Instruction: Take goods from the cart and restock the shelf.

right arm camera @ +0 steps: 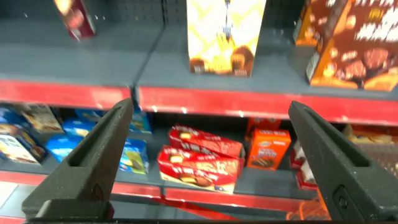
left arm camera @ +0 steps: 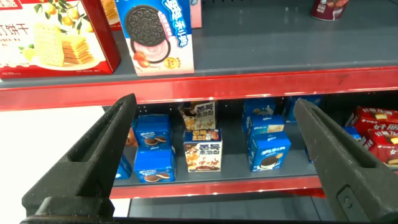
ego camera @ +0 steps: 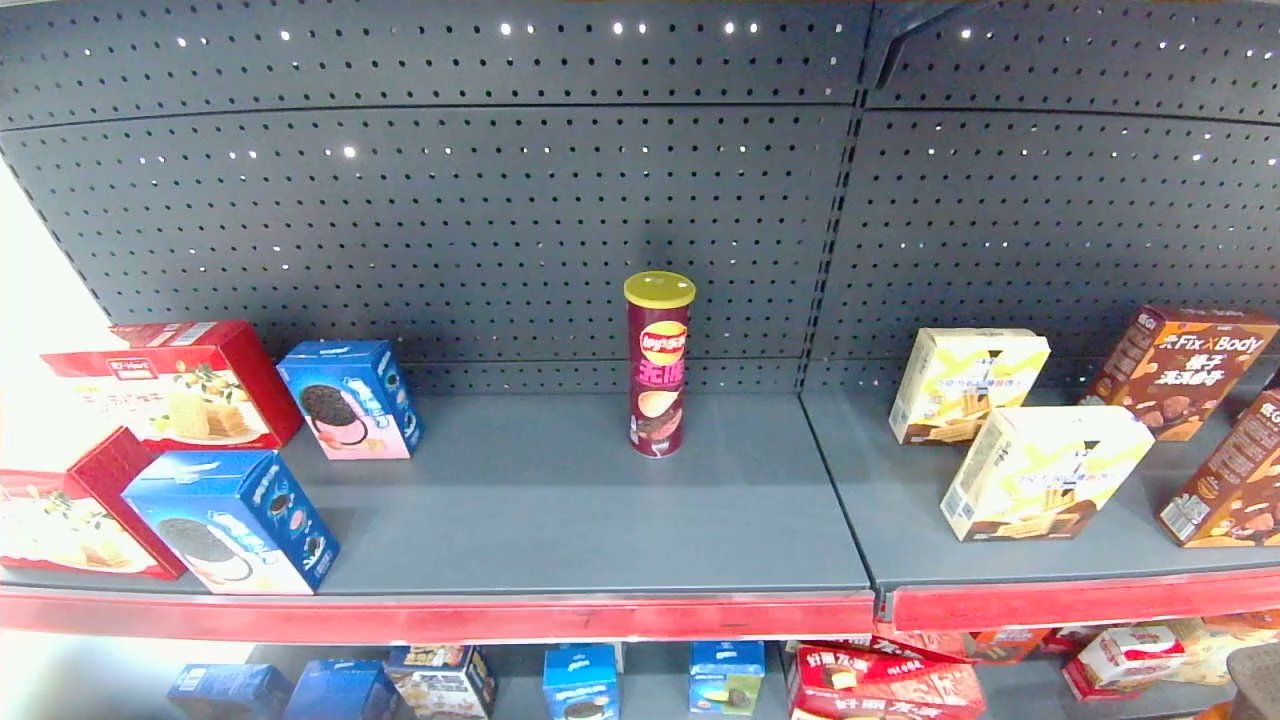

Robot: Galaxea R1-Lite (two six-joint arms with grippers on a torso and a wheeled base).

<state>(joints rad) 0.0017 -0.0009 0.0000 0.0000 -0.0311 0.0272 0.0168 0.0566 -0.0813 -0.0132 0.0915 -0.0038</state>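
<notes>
Chip canister (ego camera: 659,365): upright, long axis vertical, mid-shelf (ego camera: 560,520) toward the back panel. Left gripper (left arm camera: 214,102) and right gripper (right arm camera: 210,104): jaws spread, empty, low before the shelf front. Canister lies above, between them; neither arm judged nearer.

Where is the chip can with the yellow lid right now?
In the head view the chip can stands upright mid-shelf near the pegboard, between the blue cookie box at left and the pale yellow box at right.

Matt grey metal shelf (ego camera: 560,510)
</notes>
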